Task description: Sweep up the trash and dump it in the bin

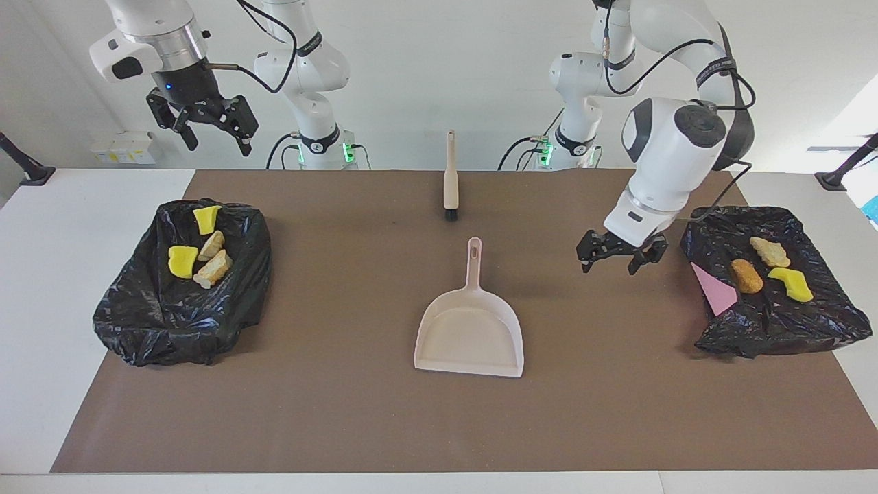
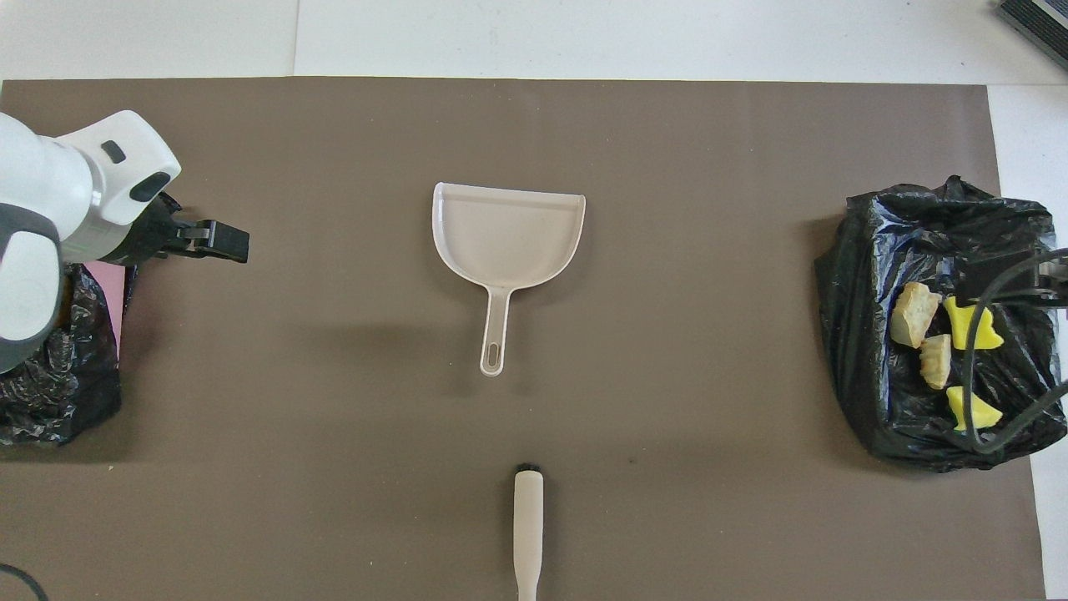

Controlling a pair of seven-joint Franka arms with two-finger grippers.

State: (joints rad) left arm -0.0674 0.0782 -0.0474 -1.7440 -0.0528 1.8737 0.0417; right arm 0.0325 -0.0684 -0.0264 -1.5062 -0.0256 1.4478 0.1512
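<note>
Left gripper (image 1: 612, 257) empty, jaws apart, over mat beside bin (image 1: 809, 329); right gripper (image 1: 206, 127) open, waiting | facing: trash (image 1: 745, 275) all bagged, dustpan (image 1: 470, 329) empty | overhead: dustpan (image 2: 506, 234), brush (image 2: 527, 526) untouched, nothing left to sweep

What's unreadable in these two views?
- Overhead: left arm hides most of its bin; its trash unseen there.
- Overhead: brush handle cut by the bottom edge.
- Overhead: right hand only partly in view; it and cables cross its bin.
</note>
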